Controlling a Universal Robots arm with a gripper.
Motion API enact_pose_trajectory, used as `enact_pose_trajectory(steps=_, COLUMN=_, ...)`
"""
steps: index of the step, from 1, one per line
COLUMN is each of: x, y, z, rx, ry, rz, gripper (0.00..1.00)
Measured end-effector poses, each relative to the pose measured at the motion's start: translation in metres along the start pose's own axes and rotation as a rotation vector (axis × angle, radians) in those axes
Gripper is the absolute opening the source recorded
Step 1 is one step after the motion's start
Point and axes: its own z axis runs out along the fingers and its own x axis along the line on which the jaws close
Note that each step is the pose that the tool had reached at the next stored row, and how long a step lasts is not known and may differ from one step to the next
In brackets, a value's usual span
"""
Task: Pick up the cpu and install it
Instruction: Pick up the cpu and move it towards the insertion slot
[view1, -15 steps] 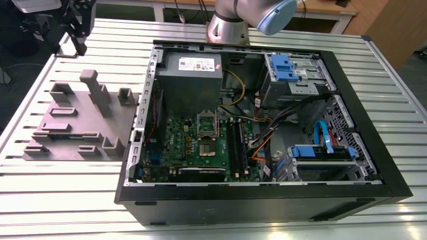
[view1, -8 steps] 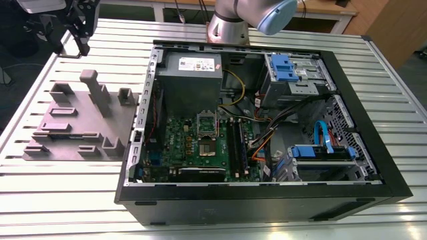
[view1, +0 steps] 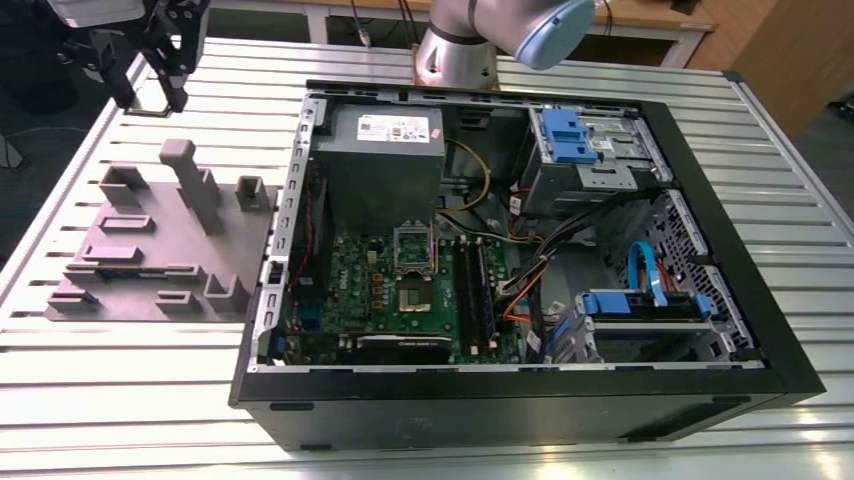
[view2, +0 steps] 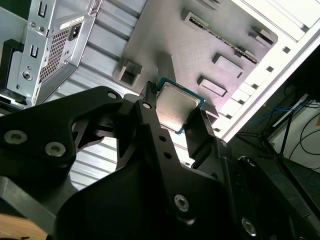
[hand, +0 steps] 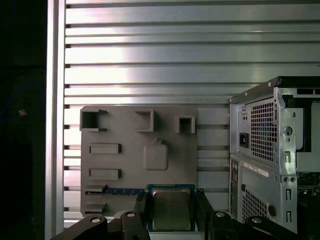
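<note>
Because the gripper (view1: 150, 92) pinches the cpu (view2: 177, 107) by two opposite edges, its metal lid faces clear, above the grey holder tray (hand: 125, 130). Well apart, the motherboard socket (view1: 411, 296) inside the computer case (view1: 534, 405) looks open to receive it.

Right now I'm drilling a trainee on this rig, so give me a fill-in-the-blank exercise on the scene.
1. The jaws of the gripper are ____ on the cpu.
2. The gripper is on the exterior view's ____ of the computer case.
3. The computer case lies ____, its motherboard showing.
Missing words: shut; left; open.
</note>
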Motion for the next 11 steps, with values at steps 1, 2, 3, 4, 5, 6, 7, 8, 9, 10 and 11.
enact_pose_trajectory(steps=1, x=-0.0001, y=0.0000, z=0.0000, rx=0.0000, ry=0.0000, rz=0.000, gripper=0.47)
enact_pose_trajectory(steps=2, x=-0.0003, y=0.0000, z=0.0000, rx=0.0000, ry=0.0000, rz=0.000, gripper=0.47)
enact_pose_trajectory(steps=3, x=-0.0003, y=0.0000, z=0.0000, rx=0.0001, ry=0.0001, rz=0.000, gripper=0.47)
enact_pose_trajectory(steps=4, x=-0.0006, y=0.0000, z=-0.0001, rx=0.0001, ry=0.0001, rz=0.000, gripper=0.47)
enact_pose_trajectory(steps=5, x=-0.0007, y=0.0000, z=-0.0001, rx=0.0000, ry=0.0001, rz=0.000, gripper=0.47)
enact_pose_trajectory(steps=6, x=-0.0007, y=0.0000, z=-0.0001, rx=0.0000, ry=0.0001, rz=0.000, gripper=0.47)
enact_pose_trajectory(steps=7, x=-0.0008, y=0.0000, z=0.0000, rx=0.0000, ry=0.0000, rz=0.000, gripper=0.47)
enact_pose_trajectory(steps=8, x=-0.0009, y=0.0000, z=0.0000, rx=0.0000, ry=0.0000, rz=0.000, gripper=0.47)
enact_pose_trajectory(steps=9, x=-0.0010, y=0.0000, z=0.0000, rx=0.0000, ry=0.0000, rz=0.000, gripper=0.47)
enact_pose_trajectory(steps=10, x=-0.0012, y=0.0000, z=-0.0001, rx=0.0001, ry=0.0001, rz=0.000, gripper=0.47)
enact_pose_trajectory(steps=11, x=-0.0013, y=0.0000, z=-0.0001, rx=0.0001, ry=0.0001, rz=0.000, gripper=0.47)
